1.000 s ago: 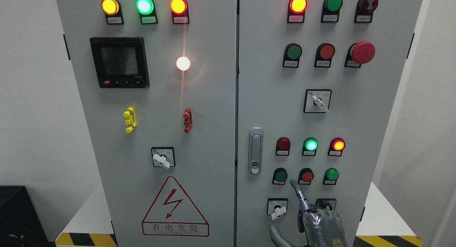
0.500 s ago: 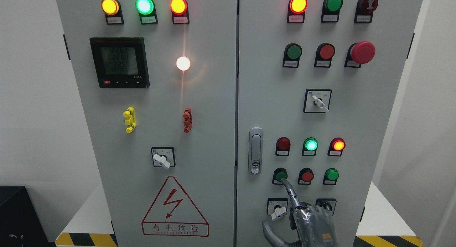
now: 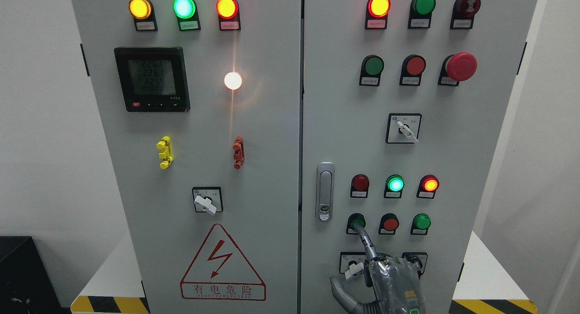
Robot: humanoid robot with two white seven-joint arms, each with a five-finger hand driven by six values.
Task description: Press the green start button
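Observation:
The electrical cabinet's right door carries a low row of three push buttons. The leftmost is a green button. My right hand comes up from the bottom edge, wrapped in clear film. Its index finger is stretched up and left, with the tip on the lower part of that green button. The other fingers are curled in and the thumb sticks out to the lower left. The hand holds nothing. The left hand is not in view.
Right of the touched button are a red button and another green button. Above them are three lamps, the middle one lit green. A white selector switch sits by my hand. The door handle is to the left.
My right hand has moved left and slightly up. The index fingertip went from beside the red button to the leftmost green button and now rests on it.

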